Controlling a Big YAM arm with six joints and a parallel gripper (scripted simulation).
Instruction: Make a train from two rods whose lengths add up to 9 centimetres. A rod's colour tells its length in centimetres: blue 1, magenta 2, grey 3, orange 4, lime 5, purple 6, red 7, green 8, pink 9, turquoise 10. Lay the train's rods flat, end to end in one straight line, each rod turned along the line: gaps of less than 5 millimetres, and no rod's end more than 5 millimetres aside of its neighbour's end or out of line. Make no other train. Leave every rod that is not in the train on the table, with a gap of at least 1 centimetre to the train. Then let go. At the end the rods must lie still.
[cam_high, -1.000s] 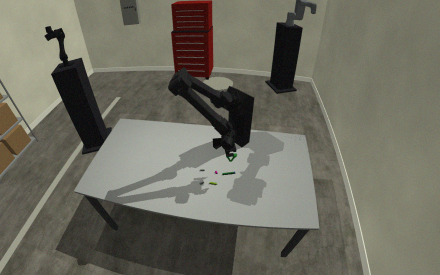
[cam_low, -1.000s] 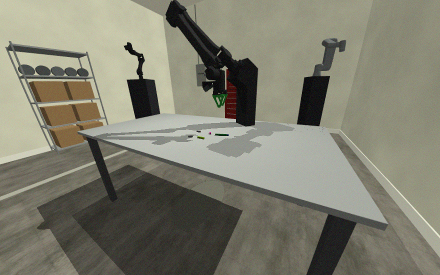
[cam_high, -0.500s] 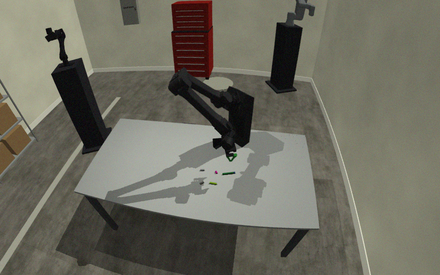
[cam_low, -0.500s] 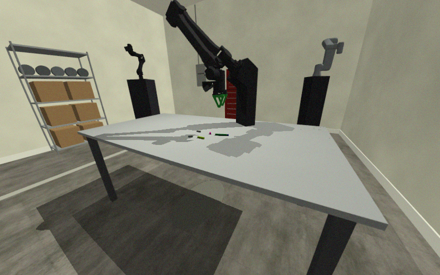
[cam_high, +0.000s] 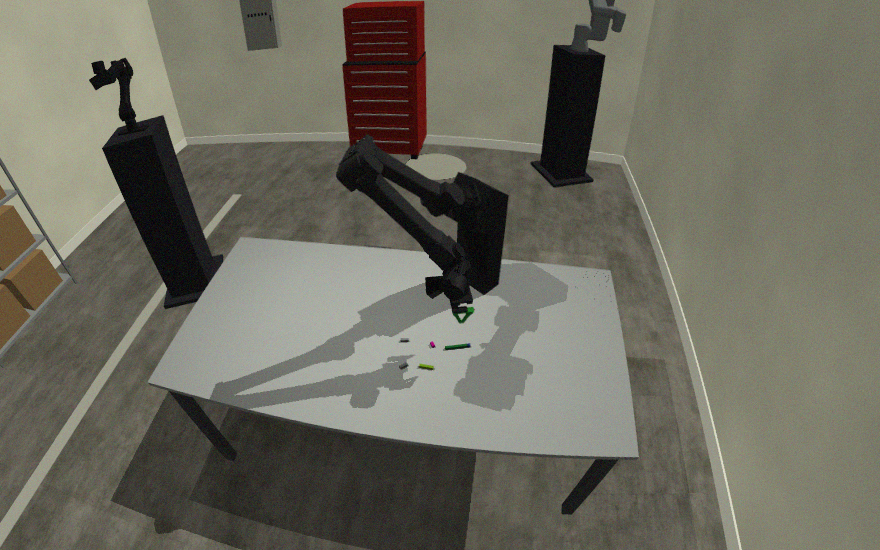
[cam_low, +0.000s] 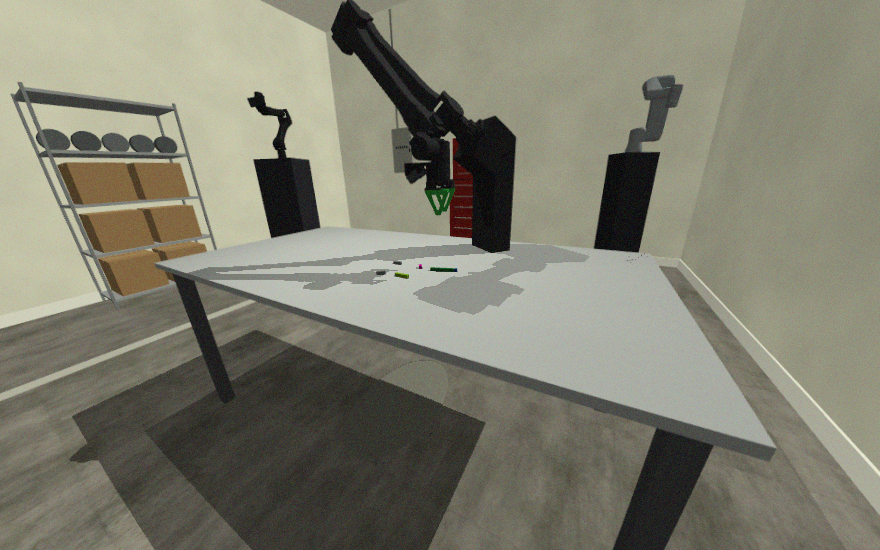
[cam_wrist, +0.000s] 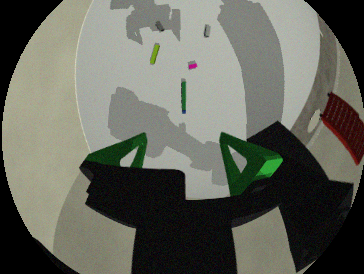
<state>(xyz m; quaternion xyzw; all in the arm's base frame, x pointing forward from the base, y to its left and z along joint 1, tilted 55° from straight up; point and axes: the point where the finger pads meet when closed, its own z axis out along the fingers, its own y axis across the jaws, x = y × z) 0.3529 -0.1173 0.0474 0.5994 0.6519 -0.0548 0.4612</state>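
I see my arm (cam_low: 395, 84) built from matte black, boxy links with chamfered edges, joined to a tall black rectangular base column (cam_low: 494, 188). The gripper (cam_low: 439, 202) ends with two bright green fingers, each an open triangular frame.
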